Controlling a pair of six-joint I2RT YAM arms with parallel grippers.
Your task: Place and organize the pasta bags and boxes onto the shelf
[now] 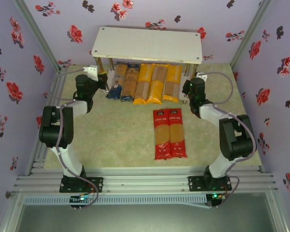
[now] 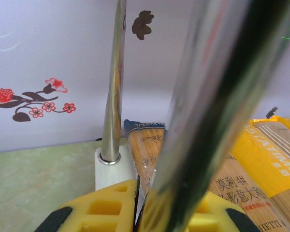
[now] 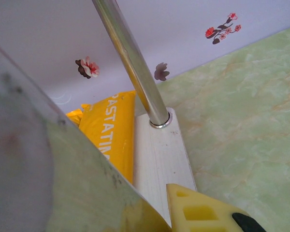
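My left gripper (image 2: 144,209) clamps the white two-tier shelf's (image 1: 147,44) shiny front-left metal leg (image 2: 203,121), my right gripper (image 1: 189,87) its front-right leg (image 3: 34,159); two red spaghetti packs (image 1: 169,133) lie before it.

The top board of the shelf (image 1: 147,44) does not hide the far ends of five packs (image 1: 150,84) beneath it. Print on the red packs (image 1: 169,133) is too small to read. At each wrist a blurred leg (image 2: 208,111) (image 3: 34,159) (very near the lens) covers part of the packs, and the bottom edge cuts off the left pincer (image 2: 137,208) and the right pincer (image 3: 157,212).
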